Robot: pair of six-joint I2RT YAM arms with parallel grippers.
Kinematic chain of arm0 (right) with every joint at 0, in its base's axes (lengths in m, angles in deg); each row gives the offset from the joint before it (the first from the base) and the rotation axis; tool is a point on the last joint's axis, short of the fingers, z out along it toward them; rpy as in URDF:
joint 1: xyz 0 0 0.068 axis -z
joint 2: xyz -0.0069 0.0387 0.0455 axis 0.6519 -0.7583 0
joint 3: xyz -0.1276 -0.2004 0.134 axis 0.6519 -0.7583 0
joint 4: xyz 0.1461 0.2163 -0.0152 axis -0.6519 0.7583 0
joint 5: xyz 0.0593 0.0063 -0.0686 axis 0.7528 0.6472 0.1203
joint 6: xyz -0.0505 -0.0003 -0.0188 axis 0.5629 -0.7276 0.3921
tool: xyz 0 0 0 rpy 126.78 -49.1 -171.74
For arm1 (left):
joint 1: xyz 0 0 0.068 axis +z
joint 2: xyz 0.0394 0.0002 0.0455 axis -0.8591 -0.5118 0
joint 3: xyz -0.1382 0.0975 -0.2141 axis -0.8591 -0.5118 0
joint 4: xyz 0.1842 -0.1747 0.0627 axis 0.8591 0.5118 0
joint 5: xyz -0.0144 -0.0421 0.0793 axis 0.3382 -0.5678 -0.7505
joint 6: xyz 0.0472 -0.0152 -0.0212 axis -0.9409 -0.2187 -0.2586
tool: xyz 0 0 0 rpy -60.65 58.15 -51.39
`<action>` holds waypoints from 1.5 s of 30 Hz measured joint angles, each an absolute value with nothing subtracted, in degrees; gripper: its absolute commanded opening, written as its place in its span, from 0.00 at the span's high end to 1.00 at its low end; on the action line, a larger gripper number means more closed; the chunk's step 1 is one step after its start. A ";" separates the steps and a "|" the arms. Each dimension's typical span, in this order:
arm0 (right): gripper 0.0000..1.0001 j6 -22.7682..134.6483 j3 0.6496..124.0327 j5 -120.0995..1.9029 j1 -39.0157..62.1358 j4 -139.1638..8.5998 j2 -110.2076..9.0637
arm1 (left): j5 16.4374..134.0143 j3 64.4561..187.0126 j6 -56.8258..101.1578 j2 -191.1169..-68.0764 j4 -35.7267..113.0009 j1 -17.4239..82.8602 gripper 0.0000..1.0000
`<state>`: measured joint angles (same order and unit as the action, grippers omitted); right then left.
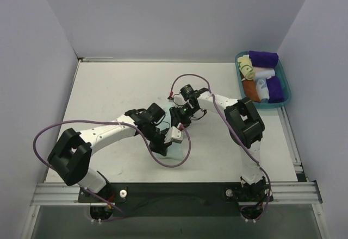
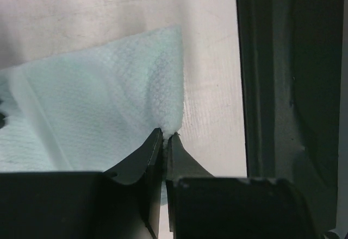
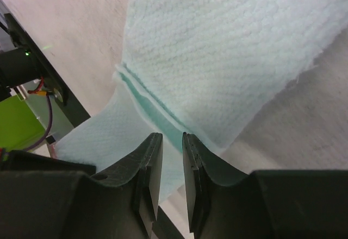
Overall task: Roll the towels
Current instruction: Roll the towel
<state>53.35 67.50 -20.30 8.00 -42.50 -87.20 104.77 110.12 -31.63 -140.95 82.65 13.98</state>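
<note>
Left wrist: left pincer pinches mint towel.

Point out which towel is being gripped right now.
The mint towel, pinched by the left pair of jaws on the table; the other cloths sit rolled in the tray.

The left arm and the right arm are built of white tubular links joined by blocky black housings. A looping purple cable trails along each. The left gripper and the right gripper have matte black, tapered fingers. A small green light glows by the right wrist.
</note>
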 measured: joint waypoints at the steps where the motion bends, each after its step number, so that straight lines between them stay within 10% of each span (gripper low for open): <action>1: 0.78 53.45 67.50 -20.52 7.67 -42.44 -87.94 | 105.18 110.67 -31.56 -141.26 83.00 14.84 1.00; 45: 0.57 49.11 66.82 -15.19 15.93 -39.88 -83.70 | 106.32 124.22 -30.62 -159.75 80.68 28.34 0.88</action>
<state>49.11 66.82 -15.19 15.93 -39.88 -83.70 106.32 124.22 -30.62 -159.75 80.68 28.34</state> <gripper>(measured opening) 0.433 0.129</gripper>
